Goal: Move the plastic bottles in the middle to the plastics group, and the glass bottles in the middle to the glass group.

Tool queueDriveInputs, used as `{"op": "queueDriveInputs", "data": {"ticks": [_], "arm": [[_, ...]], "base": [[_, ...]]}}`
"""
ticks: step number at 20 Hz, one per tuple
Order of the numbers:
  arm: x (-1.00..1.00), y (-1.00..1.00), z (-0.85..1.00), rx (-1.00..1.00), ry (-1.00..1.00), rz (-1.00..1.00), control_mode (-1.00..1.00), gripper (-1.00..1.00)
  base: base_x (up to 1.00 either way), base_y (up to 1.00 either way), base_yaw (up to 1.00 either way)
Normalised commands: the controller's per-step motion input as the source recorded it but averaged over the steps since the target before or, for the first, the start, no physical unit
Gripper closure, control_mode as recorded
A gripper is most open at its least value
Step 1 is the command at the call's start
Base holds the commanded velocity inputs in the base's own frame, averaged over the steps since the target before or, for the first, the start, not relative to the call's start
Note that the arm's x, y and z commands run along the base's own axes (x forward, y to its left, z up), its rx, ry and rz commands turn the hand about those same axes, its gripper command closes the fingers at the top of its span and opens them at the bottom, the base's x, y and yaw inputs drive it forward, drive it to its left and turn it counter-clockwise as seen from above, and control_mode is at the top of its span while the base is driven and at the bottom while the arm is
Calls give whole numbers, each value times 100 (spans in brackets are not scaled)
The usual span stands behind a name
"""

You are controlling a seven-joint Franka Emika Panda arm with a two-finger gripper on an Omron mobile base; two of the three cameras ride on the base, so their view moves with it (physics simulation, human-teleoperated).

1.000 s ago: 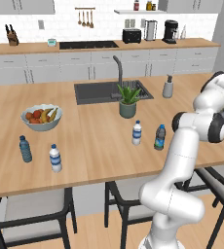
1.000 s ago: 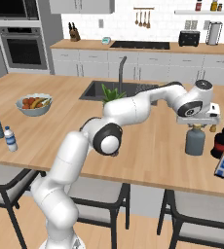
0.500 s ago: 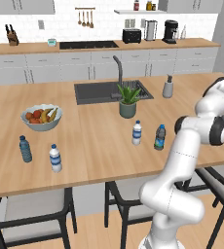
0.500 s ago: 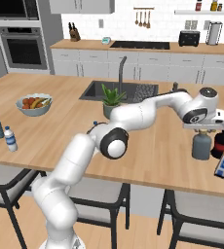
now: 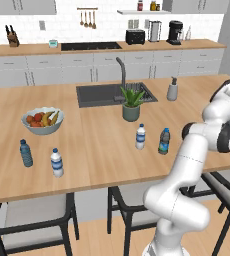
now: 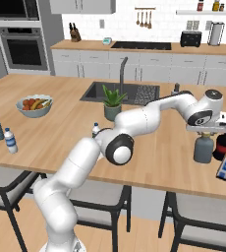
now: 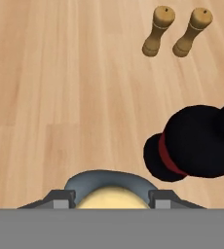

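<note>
Your arm (image 6: pixel 139 118) is glossy white, built of rounded segments with dark round joint caps; its hand (image 6: pixel 205 129) has a flat grey underside.

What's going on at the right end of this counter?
The robot arm's gripper is shut on the top of the big grey-blue glass bottle, right beside a black bottle at the island's right end. Two small plastic bottles stand mid-counter, not yet sorted; two more stand at the left.
</note>
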Motion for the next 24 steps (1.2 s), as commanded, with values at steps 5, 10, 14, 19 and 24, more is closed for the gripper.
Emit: {"op": "queueDriveInputs", "data": {"ticks": [5, 10, 14, 19, 24], "arm": [[0, 0, -57, 0, 0, 0, -100, 100], [0, 0, -19, 0, 0, 0, -100, 100], [0, 0, 0, 0, 0, 0, -100, -100], [0, 0, 0, 0, 0, 0, -100, -100], [0, 0, 0, 0, 0, 0, -100, -100]], "base": [[0, 0, 0], [0, 0, 0], [0, 0, 0], [0, 0, 0], [0, 0, 0]]}}
